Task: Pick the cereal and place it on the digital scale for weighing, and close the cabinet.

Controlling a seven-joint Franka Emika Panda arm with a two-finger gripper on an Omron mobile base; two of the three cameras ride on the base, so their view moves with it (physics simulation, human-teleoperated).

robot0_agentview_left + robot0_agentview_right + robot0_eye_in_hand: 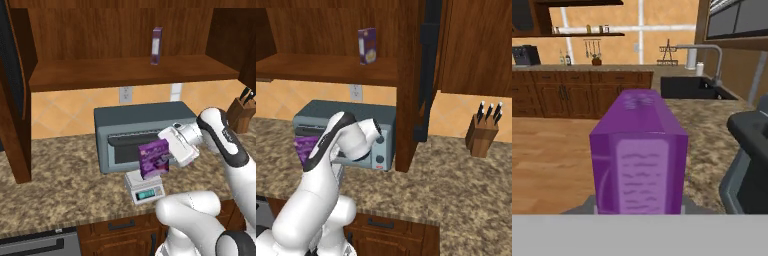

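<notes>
The cereal (154,158), a purple box with a cartoon front, stands upright just over the digital scale (144,188), its lower edge at the white platform; I cannot tell whether they touch. My gripper (170,151) reaches in from the right and is shut on the cereal's side. The hand view looks along the cereal (639,155), which hides the fingertips. The right base view has a strip of the cereal (304,147) behind my arm. The cabinet (130,72) stands open, one door (408,75) swung out edge-on, the other door (12,100) at the left.
A grey toaster oven (142,130) stands right behind the scale. A narrow purple box (156,46) stands on the cabinet shelf. A knife block (483,132) sits on the granite counter to the right. A sink (687,87) lies farther along the counter.
</notes>
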